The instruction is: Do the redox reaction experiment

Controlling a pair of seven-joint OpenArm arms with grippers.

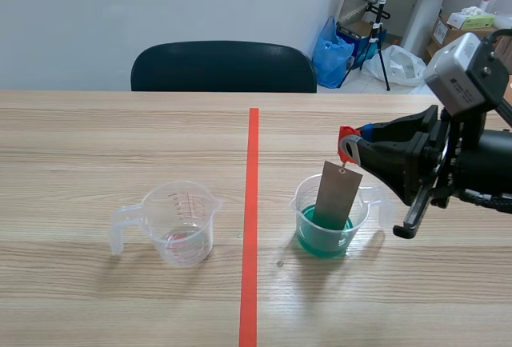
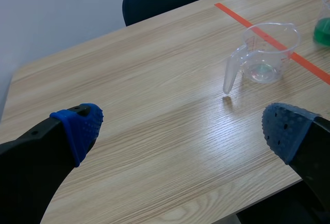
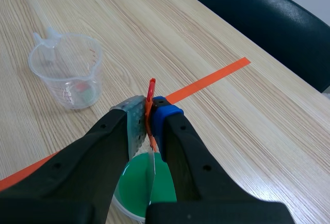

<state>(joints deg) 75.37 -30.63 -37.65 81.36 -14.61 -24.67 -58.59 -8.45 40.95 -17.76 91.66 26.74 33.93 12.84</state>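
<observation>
My right gripper has its fingers pinched on the red clip, so the grey metal strip hangs with its lower end dipped in the green-liquid beaker on the bench. My left gripper hovers, fingers wide, well apart from the empty beaker.

green beaker — partly hidden (right wrist view) behind the right end effector.
</observation>
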